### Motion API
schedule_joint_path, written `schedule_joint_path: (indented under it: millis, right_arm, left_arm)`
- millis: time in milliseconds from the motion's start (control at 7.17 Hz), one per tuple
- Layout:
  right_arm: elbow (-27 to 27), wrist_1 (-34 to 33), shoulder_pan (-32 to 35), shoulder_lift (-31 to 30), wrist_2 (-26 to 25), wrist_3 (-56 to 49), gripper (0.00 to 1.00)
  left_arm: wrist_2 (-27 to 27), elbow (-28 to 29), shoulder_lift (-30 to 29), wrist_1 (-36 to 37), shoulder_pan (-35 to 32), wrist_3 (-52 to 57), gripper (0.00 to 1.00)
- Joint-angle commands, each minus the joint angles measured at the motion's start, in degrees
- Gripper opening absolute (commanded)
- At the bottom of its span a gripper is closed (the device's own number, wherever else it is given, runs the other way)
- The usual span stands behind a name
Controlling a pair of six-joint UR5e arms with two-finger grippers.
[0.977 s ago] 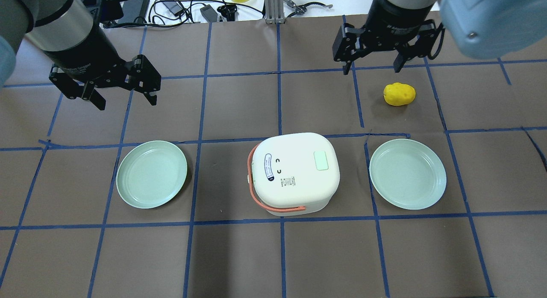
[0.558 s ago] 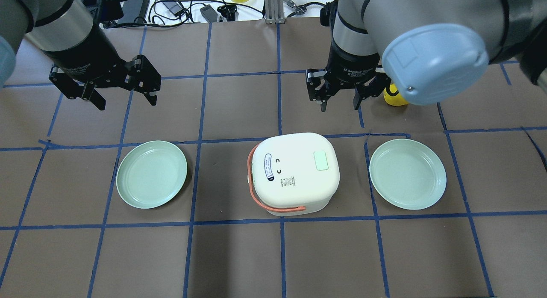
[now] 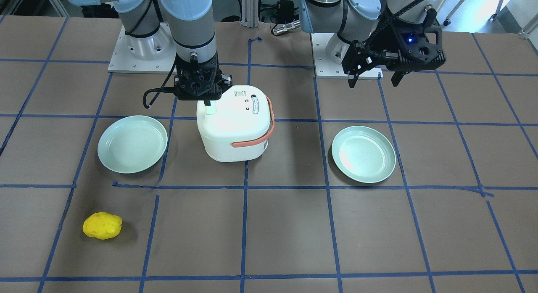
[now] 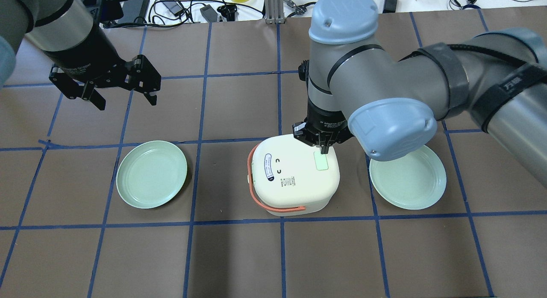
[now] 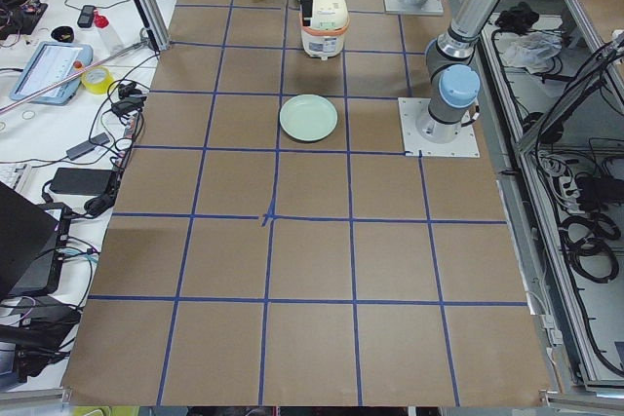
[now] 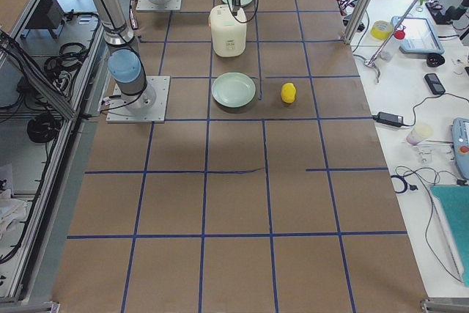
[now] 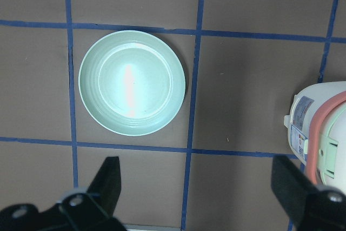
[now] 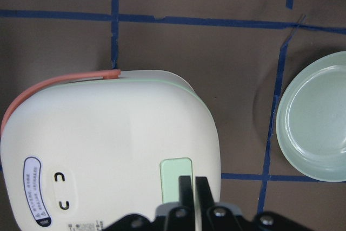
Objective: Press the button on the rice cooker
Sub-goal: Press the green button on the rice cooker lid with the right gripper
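The white rice cooker (image 4: 295, 178) with an orange handle stands mid-table, lid shut. Its pale green button (image 4: 321, 163) is on the lid's right side. My right gripper (image 4: 323, 151) is shut, points straight down, and its fingertips sit over the button's far end. The right wrist view shows the closed fingers (image 8: 186, 183) right over the button (image 8: 174, 171); I cannot tell whether they touch it. In the front view the right gripper (image 3: 207, 103) is at the lid's button (image 3: 211, 109). My left gripper (image 4: 126, 102) is open and empty, hovering far left.
Two pale green plates lie either side of the cooker, one left (image 4: 151, 174) and one right (image 4: 408, 178). A yellow potato-like object (image 3: 102, 225) lies beyond the right plate, hidden by my right arm in the overhead view. Cables and adapters (image 4: 171, 7) lie past the far edge.
My right arm swung from the back right, above the yellow object, down over the cooker's lid, and its gripper closed from open. The left arm has not moved.
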Motion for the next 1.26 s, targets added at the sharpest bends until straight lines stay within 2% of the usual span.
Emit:
schedule_joint_path:
  millis: [0, 1116]
  right_arm:
    - [3.1, -2.1, 1.1, 0.0, 0.1, 0.3, 0.00]
    - [3.5, -2.8, 1.2, 0.5, 0.2, 0.2, 0.00]
  left_arm:
    - [0.0, 0.0, 0.0, 0.0, 0.0, 0.1, 1.00]
    - [0.0, 0.0, 0.0, 0.0, 0.0, 0.1, 1.00]
